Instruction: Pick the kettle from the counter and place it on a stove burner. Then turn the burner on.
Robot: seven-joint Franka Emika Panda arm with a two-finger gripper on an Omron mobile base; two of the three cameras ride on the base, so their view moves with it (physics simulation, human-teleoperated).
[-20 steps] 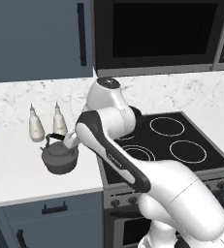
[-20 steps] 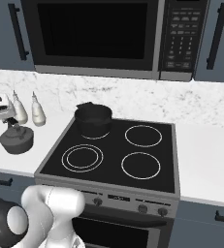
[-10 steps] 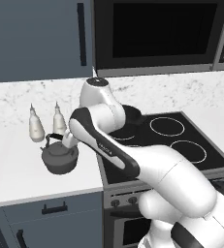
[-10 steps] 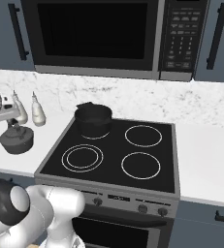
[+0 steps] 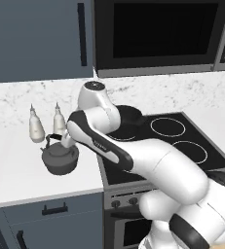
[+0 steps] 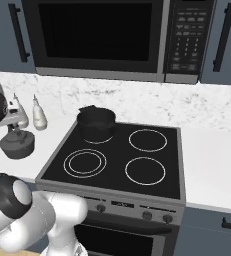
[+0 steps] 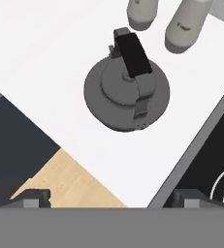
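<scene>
The kettle (image 5: 60, 157) sits on the white counter (image 5: 16, 170), left of the cooktop (image 5: 172, 141) and close to its edge, with two pale bottles (image 5: 36, 129) standing just behind it against the marble backsplash. From the hand camera we look almost straight down on the kettle (image 7: 127, 92): domed lid, black handle arched across the top, bottles (image 7: 187, 25) just past it. The end effector (image 7: 112, 197) hangs above the kettle, well clear of it, and its two dark fingertips (image 7: 32, 197) stand wide apart at the bottom of that view with nothing between them. In the left base view the white arm bends over the counter's right end, its wrist reaching down beside the kettle. From the right base view the kettle (image 6: 17, 144) shows at the far left, partly behind the arm's joint, with a bottle (image 6: 39, 114) beyond it. On the cooktop (image 6: 117, 160) a dark pot (image 6: 96, 123) occupies the far left burner; the near left zone shows bold concentric rings (image 6: 85, 163), while the near right stove burner (image 6: 145, 170) is a thin white ring, bare. The far right ring (image 6: 148, 140) is bare too. Knobs (image 6: 147, 215) line the stove front below.
</scene>
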